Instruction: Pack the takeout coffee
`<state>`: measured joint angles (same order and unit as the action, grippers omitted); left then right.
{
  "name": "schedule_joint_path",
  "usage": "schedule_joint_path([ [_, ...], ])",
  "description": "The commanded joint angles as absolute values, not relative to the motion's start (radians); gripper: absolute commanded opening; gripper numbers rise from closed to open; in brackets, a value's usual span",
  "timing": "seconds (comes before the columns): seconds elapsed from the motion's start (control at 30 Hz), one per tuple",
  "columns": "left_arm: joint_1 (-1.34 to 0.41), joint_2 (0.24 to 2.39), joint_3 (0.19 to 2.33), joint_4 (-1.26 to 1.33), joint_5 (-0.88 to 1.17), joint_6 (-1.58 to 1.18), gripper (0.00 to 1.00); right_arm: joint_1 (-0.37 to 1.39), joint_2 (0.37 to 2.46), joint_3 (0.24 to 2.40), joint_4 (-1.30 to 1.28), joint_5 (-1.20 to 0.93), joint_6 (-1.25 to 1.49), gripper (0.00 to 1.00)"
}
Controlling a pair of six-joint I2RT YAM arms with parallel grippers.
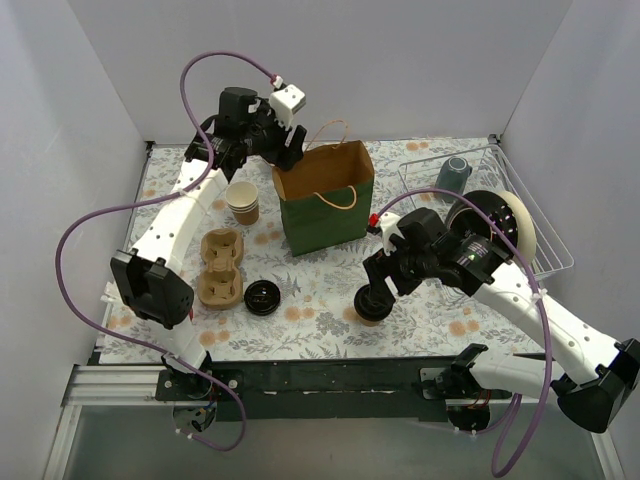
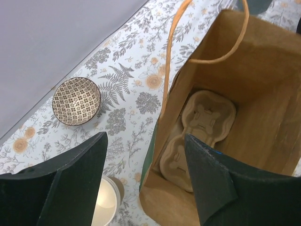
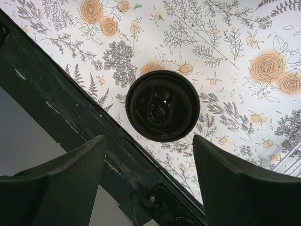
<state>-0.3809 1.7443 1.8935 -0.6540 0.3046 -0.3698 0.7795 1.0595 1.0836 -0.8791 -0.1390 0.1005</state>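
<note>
- Floral-print tablecloth (image 1: 320, 310) covers the work surface.
- Green paper bag with tan handles (image 1: 325, 200) stands upright, mouth open; a moulded pulp cup carrier (image 2: 197, 136) lies at its bottom (left wrist view).
- White wire rack (image 1: 520, 215), far right, holds a grey-blue ceramic mug (image 1: 457, 172).
- Second pulp cup carrier (image 1: 221, 266) lies left of the bag, a stack of open tan paper cups (image 1: 242, 203) beyond it.
- Left gripper (image 2: 146, 183): fingers wide apart, holding nothing, above the bag's left edge.
- Right gripper (image 3: 148, 179): fingers spread, empty, over the small tan paper cup with black sip lid (image 3: 162, 105), which stands near the table's front edge.
- Spare black lid (image 1: 262, 297) lies left of that cup.
- Small patterned bowl (image 2: 76, 100) sits near the back wall.
</note>
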Motion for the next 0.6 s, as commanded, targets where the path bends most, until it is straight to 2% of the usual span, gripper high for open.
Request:
schedule_joint_path([
  [0.0,-0.359,1.703,1.856,-0.73,0.351,-0.265,0.66,0.784,1.071,1.118,-0.87,-0.15,0.077,0.82],
  [0.23,-0.339,1.718,1.83,-0.707,0.357,-0.238,0.63,0.784,1.066,1.112,-0.861,-0.149,0.078,0.82],
  [0.3,-0.341,1.723,1.833,-0.706,0.383,-0.248,0.58,0.784,1.066,1.108,-0.857,-0.143,0.078,0.82],
  [0.33,-0.339,1.724,1.835,-0.704,0.393,-0.25,0.54,0.784,1.066,1.106,-0.856,-0.141,0.077,0.82],
  [0.37,-0.341,1.723,1.835,-0.701,0.399,-0.255,0.44,0.784,1.066,1.106,-0.861,-0.137,0.075,0.82],
  [0.4,-0.341,1.723,1.836,-0.7,0.42,-0.259,0.39,0.784,1.066,1.108,-0.864,-0.13,0.071,0.82],
  [0.47,-0.341,1.715,1.83,-0.695,0.44,-0.271,0.33,0.784,1.068,1.101,-0.874,-0.118,0.069,0.83],
  [0.5,-0.341,1.713,1.827,-0.693,0.457,-0.273,0.23,0.784,1.068,1.095,-0.876,-0.118,0.066,0.83],
  [0.57,-0.341,1.707,1.809,-0.693,0.466,-0.276,0.11,0.784,1.06,1.077,-0.877,-0.117,0.061,0.85],
])
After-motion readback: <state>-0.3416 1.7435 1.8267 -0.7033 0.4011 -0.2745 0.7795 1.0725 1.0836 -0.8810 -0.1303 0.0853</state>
